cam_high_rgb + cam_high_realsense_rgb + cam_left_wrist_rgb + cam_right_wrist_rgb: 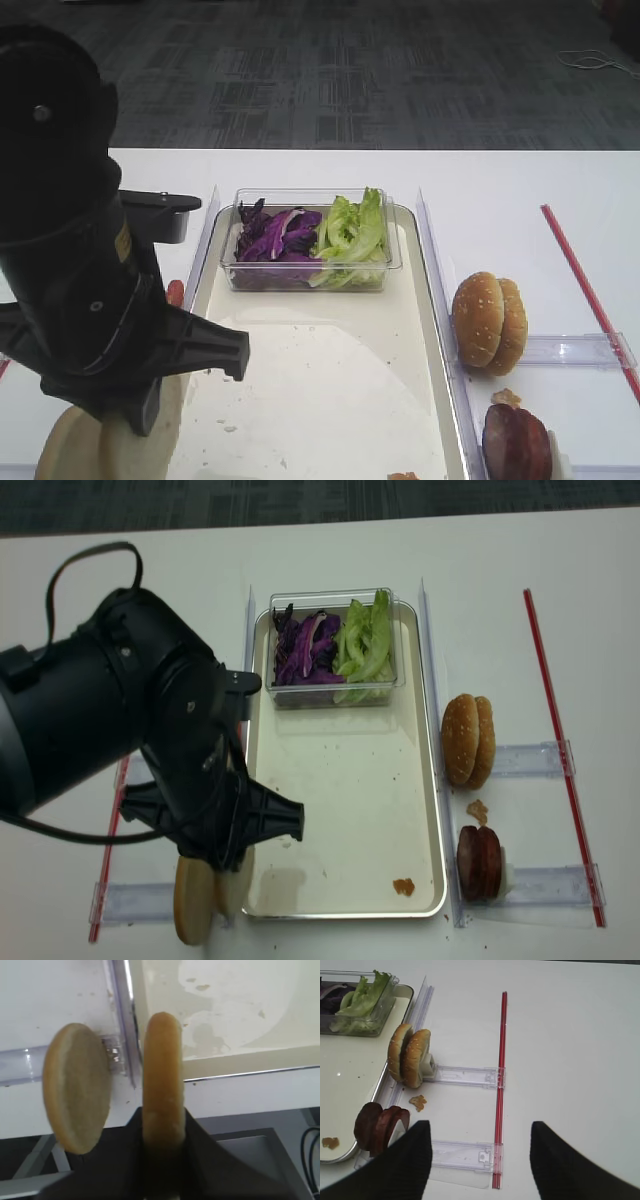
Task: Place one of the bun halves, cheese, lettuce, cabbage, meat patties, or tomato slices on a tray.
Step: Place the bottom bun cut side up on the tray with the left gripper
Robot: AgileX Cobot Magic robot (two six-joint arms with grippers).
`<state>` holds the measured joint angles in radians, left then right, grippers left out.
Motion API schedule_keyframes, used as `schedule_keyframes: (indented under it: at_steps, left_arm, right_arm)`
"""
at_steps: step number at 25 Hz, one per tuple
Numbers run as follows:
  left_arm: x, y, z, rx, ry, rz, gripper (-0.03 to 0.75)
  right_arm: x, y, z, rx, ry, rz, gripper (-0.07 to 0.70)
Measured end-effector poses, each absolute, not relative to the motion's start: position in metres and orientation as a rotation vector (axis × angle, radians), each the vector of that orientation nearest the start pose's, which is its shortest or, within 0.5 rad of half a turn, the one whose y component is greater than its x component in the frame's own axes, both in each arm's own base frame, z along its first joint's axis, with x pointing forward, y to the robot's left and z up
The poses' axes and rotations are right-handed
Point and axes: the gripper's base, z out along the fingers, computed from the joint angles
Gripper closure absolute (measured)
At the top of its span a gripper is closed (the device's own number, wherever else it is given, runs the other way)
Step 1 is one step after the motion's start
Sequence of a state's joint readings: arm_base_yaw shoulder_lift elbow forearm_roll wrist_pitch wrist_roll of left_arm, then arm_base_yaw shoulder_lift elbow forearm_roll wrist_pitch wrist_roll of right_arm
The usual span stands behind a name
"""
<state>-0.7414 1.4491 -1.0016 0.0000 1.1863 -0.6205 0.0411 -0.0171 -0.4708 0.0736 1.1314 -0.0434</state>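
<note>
The left gripper [163,1160] is pinched on one of the bun halves [163,1085], held upright on edge between its jaws, directly ahead of the wrist. A second bun half [76,1092] stands just to its left, apart from it. The tray [240,1060] lies ahead and to the right. The right gripper [480,1155] is spread wide, holding nothing, with the meat patties [377,1127] to its left.

Bright, even light; soft wrist views.
</note>
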Motion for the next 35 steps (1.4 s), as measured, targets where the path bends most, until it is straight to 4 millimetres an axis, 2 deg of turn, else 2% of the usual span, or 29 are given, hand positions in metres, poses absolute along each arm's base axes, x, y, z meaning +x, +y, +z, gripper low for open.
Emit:
schedule_keyframes:
  at_steps: [9,16,19,27,35]
  left_arm:
    - [0.2,-0.169,0.246,0.226,3.1,-0.306,0.616]
    - [0.217,-0.181,0.226,0.376,3.112,-0.589,0.616]
    - [0.227,-0.186,0.211,0.451,3.105,-0.758,0.616]
    - [0.245,-0.192,0.184,0.475,3.087,-1.004,0.616]
    - [0.263,-0.186,0.164,0.482,3.016,-1.158,0.616]
  right_arm:
    - [-0.008,0.006,0.264,-0.096,2.124,0.088,0.181]
    - [-0.008,0.006,0.264,-0.096,2.124,0.088,0.181]
    - [-0.008,0.006,0.264,-0.096,2.124,0.088,0.181]
    - [-0.008,0.006,0.264,-0.096,2.124,0.088,0.181]
    - [-0.008,0.006,0.264,-0.096,2.124,0.088,0.181]
